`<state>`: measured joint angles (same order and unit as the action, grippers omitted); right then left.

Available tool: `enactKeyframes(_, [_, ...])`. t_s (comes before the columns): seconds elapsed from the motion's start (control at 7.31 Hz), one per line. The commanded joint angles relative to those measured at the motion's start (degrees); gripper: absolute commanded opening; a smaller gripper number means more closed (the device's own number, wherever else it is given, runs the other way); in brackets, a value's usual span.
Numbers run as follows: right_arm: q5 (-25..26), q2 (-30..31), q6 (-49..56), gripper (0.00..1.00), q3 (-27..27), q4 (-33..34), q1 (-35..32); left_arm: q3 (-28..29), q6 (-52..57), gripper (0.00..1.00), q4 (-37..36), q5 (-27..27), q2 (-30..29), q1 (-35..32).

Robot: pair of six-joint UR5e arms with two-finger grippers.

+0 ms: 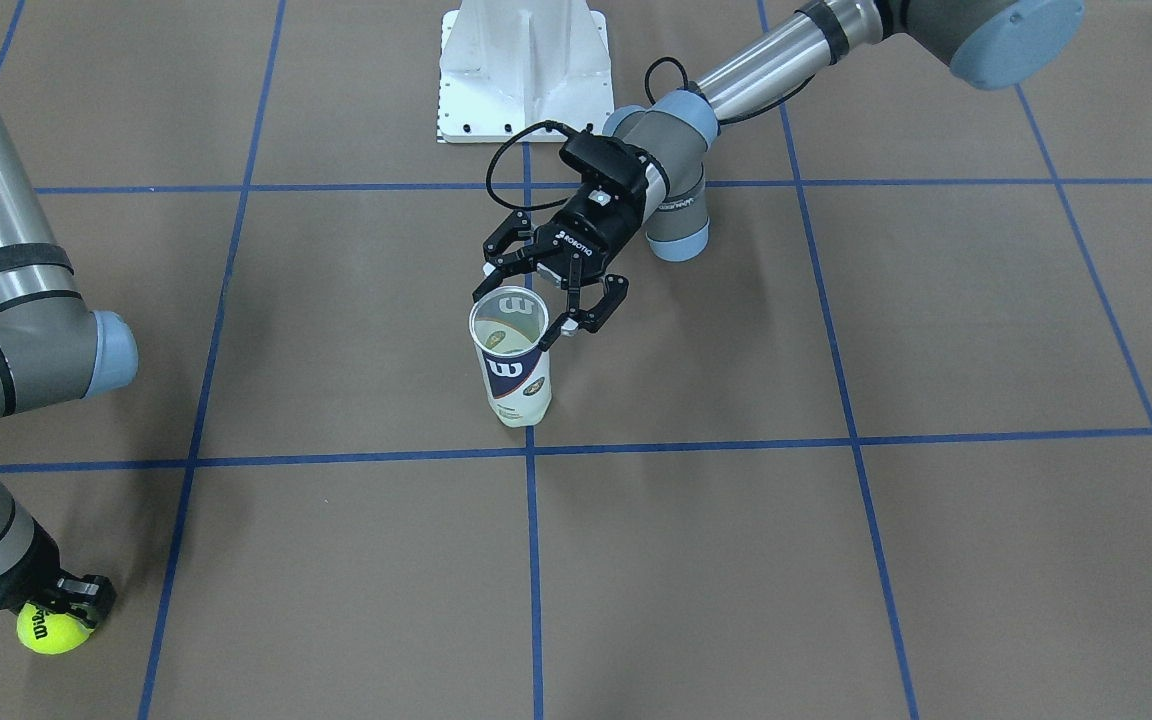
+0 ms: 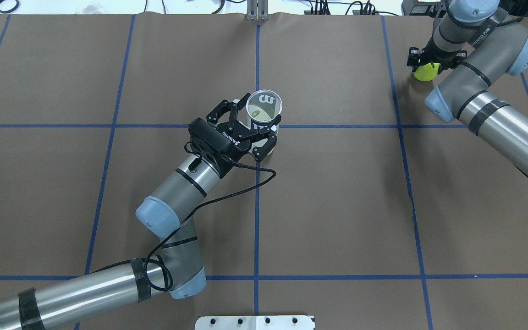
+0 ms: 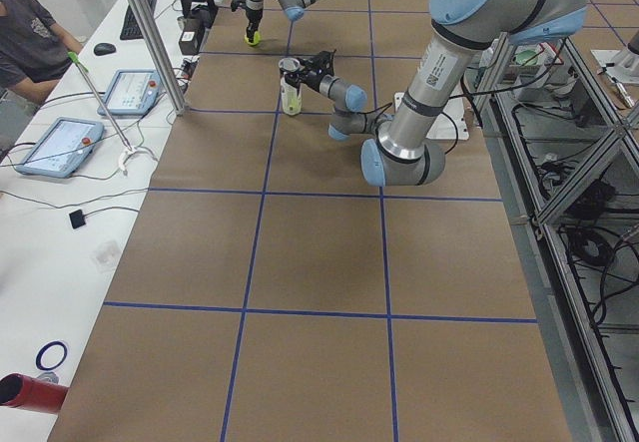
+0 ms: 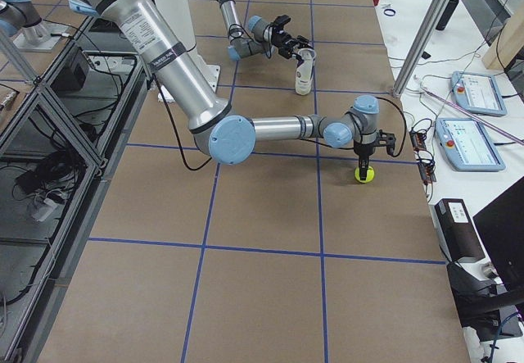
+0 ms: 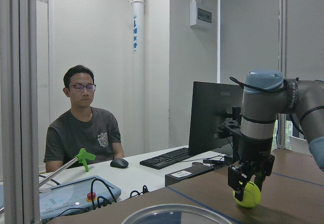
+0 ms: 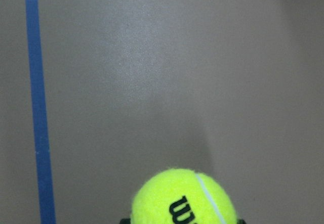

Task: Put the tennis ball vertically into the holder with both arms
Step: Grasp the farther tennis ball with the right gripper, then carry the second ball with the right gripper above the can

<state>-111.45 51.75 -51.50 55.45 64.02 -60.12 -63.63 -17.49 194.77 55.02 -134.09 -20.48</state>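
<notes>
The holder (image 1: 514, 375), a clear can with a navy "W" label, stands upright with its mouth open near the table's middle (image 2: 264, 123). My left gripper (image 1: 528, 300) is open, its fingers (image 2: 264, 145) on either side of the holder's upper part; I cannot tell whether they touch it. The holder's rim (image 5: 172, 213) shows at the bottom of the left wrist view. The yellow tennis ball (image 1: 51, 632) is near the table's far edge, on the right. My right gripper (image 1: 54, 618) points straight down and is shut on it, at or just above the paper (image 5: 247, 194).
The white base pedestal (image 1: 524, 70) stands at the robot's side of the table. Blue tape lines (image 1: 530, 560) cross the brown paper. An operator (image 5: 83, 128) sits behind a side bench with tablets (image 3: 60, 148), a monitor and an aluminium post (image 3: 150, 33) beyond the table's far edge.
</notes>
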Motion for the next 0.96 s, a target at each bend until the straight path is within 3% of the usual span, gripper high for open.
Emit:
enactKeyframes(0.0, [-4.8, -0.51, -0.09, 0.0, 11.0, 11.65, -0.87, 0.0, 0.0, 0.84, 0.0, 0.0, 0.14, 0.0])
enactKeyframes(0.14, [-5.52, -0.25, -0.7, 0.0, 19.35, 21.05, -0.7, 0.0, 0.0, 0.84, 0.0, 0.0, 0.14, 0.09])
enactKeyframes(0.27, [-9.18, -0.07, -5.32, 0.0, 26.22, 26.37, -0.26, 0.0, 0.0, 0.84, 0.0, 0.09, 0.23, 0.09])
enactKeyframes(0.41, [-14.53, -0.16, -11.19, 0.0, 30.64, 27.12, 0.09, 0.0, 0.0, 0.84, 0.0, 0.09, 0.23, 0.09])
enactKeyframes(0.55, [-16.49, -0.59, -19.0, 0.0, 34.6, 27.21, 2.27, 0.0, 0.0, 0.84, 0.0, 0.09, 0.14, 0.09])
enactKeyframes(0.82, [-16.51, -1.29, -29.57, 0.0, 41.64, 27.21, 6.84, 0.0, 0.0, 0.85, 0.0, 0.09, 0.05, 0.09])
